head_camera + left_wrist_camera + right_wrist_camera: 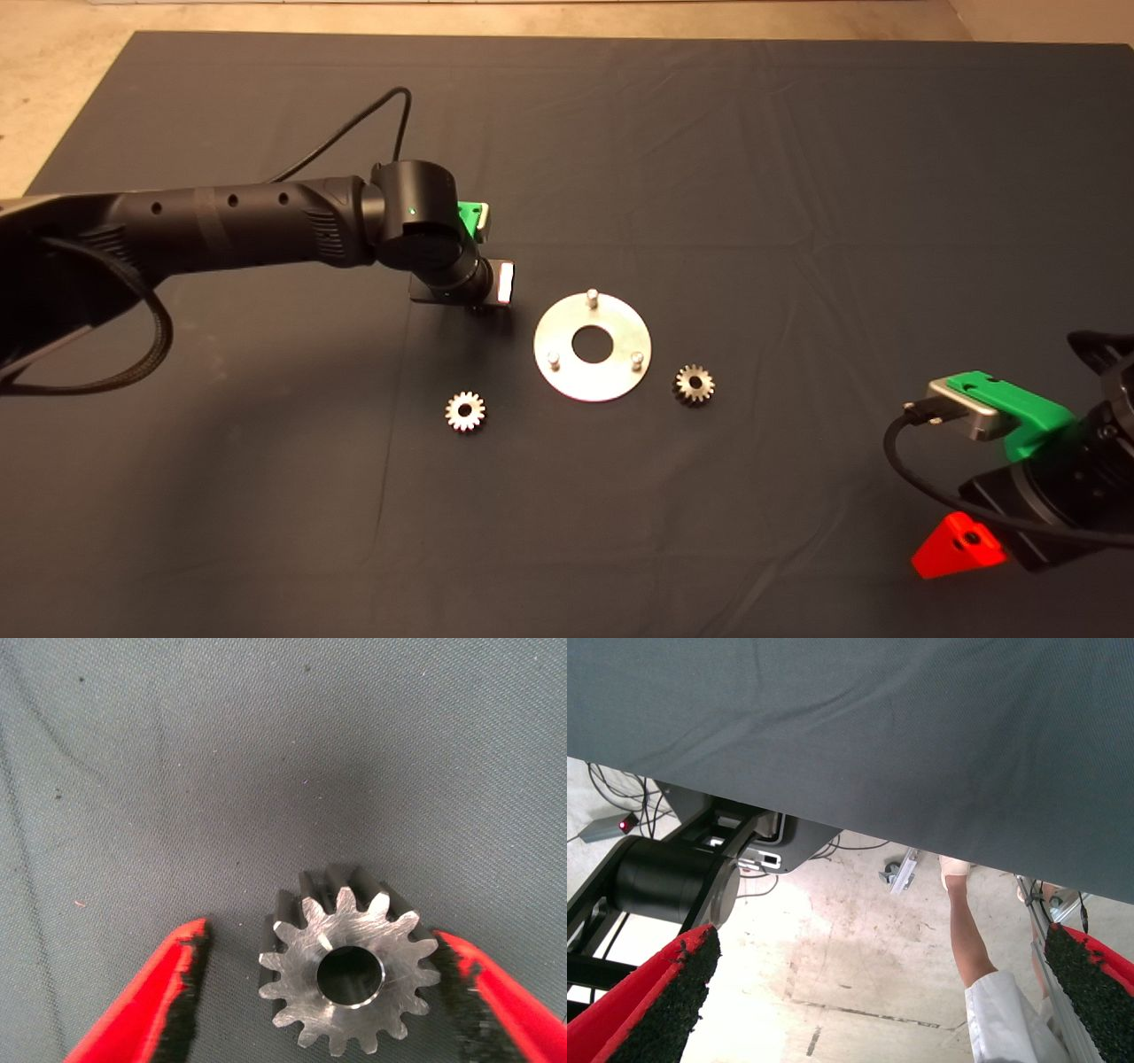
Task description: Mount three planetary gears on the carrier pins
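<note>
I see a matt, finely woven cloth mat (177,771) under everything. The gear (350,970) between my left gripper's (323,992) red plastic fingers (146,1010) is bare metal, its face scratched and dully shining. The disc (592,346) is flat, bright, smooth metal. My right gripper's (877,1010) pads (664,1001) look rough and grainy black.

Two planetary gears (465,412) (695,385) flank bare carrier pins (593,299) (third gear (347,967) between tool fingers).
</note>
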Robot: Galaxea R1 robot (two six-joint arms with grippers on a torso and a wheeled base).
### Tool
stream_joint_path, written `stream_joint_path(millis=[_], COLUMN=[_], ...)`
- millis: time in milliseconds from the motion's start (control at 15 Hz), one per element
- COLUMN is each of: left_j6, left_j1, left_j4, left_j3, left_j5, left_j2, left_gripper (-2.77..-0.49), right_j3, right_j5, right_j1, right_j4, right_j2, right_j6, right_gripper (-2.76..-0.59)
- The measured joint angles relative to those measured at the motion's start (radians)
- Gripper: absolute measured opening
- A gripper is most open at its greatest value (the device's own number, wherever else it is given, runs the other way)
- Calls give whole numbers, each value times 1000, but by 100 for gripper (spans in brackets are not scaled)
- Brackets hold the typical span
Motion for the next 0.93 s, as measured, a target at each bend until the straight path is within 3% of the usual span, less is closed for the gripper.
stream_joint_path(millis=[667, 933], left_j6=[1, 0], left_j1=[0, 0], left_j4=[5, 15], left_j3=[0, 0], left_j5=[0, -37], left_j2=[1, 2], left_gripper=[-189, -205], right_j3=[0, 0], right_j5=[0, 0], right_j1=[-10, -10], right_j4=[0, 0], right_j2=[0, 0], right_j6=[0, 0], right_gripper=[-63, -63])
